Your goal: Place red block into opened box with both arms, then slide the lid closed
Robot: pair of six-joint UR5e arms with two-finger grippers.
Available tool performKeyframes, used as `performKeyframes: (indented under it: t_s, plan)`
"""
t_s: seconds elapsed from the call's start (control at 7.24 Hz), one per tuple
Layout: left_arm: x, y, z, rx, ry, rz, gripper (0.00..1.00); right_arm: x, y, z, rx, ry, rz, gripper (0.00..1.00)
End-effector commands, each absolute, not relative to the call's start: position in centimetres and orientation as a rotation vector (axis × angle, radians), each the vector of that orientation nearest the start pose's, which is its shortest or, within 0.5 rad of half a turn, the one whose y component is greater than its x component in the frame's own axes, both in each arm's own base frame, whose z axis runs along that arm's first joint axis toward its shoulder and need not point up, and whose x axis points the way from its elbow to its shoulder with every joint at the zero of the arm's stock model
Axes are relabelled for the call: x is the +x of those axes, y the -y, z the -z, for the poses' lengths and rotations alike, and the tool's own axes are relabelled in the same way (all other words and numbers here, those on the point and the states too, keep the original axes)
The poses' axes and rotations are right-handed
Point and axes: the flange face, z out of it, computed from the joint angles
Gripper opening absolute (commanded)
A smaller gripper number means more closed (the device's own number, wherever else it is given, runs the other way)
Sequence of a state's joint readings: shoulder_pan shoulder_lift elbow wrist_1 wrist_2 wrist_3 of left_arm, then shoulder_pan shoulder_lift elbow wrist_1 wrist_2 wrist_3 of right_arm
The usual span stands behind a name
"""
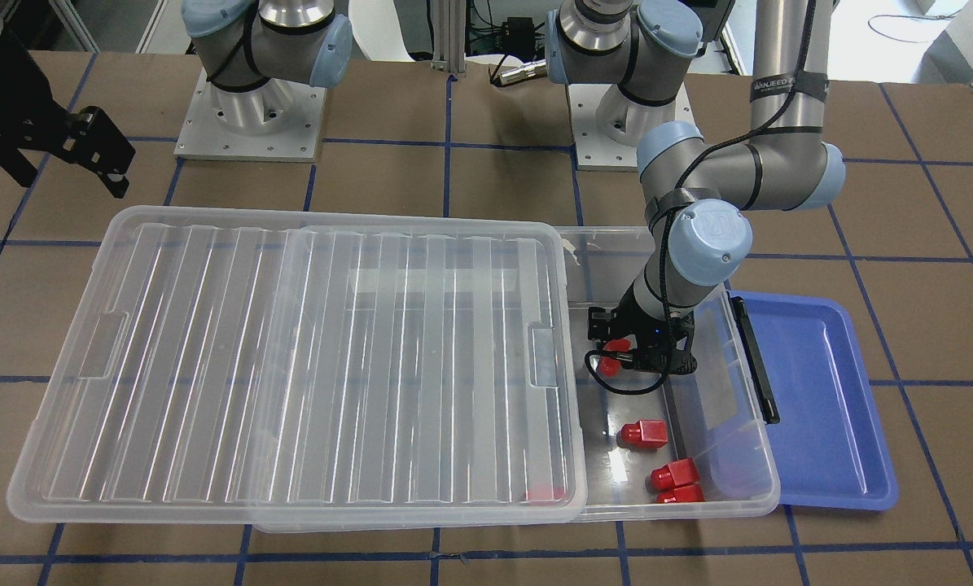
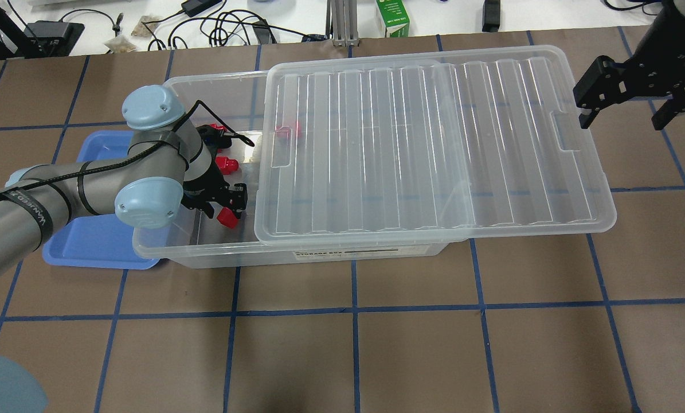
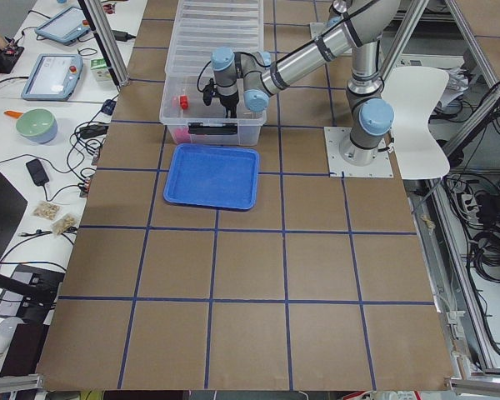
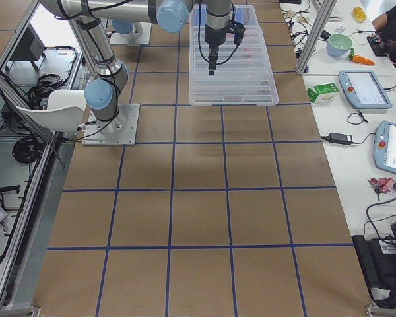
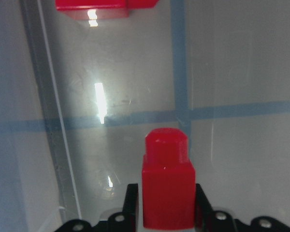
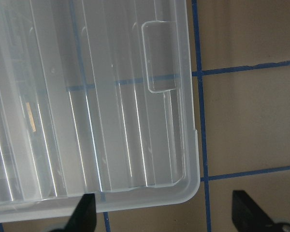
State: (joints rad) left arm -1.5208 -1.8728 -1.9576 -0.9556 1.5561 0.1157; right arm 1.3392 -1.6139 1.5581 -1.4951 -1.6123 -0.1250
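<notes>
Your left gripper (image 1: 616,355) opens around the red block (image 5: 166,191), stub forward, low inside the box's (image 2: 204,256) uncovered end, left of centre overhead, probably for release. The lid (image 2: 434,143) sits offset, giving access. The right gripper (image 2: 629,109) hovers at the lid's upper-right end, fingers wide. The box label reads "STORAGE BOX".

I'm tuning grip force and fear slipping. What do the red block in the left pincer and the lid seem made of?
The red block looks like hard, glossy moulded plastic: smooth faces, even colour, crisp edges. The lid looks like clear, fairly stiff plastic, smooth and shiny: table lines show through it and its ribs catch highlights.
</notes>
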Motion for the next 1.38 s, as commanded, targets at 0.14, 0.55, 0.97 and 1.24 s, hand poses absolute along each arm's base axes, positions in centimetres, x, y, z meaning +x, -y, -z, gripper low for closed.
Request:
performKeyframes:
  t_s: [0.14, 0.55, 0.97, 1.24]
  plan:
    - [-11.1, 53.8, -27.0, 0.113, -3.152, -0.088, 1.00, 1.7, 48.9, -50.6, 0.172, -3.177, -0.044, 1.00]
    - [-11.2, 53.5, -36.8, 0.118, -3.138, -0.106, 1.00, 1.5, 49.0, -50.1, 0.152, -3.189, -0.077, 1.00]
    - [-12.6, 51.1, -45.5, 0.160, -3.124, -0.014, 1.00, -3.5, 52.0, -45.2, 0.252, -3.183, -0.230, 1.00]
    - [-12.7, 50.2, -48.7, 0.152, -3.111, 0.045, 1.00, -7.8, 54.9, -42.8, 0.174, -3.222, -0.142, 1.00]
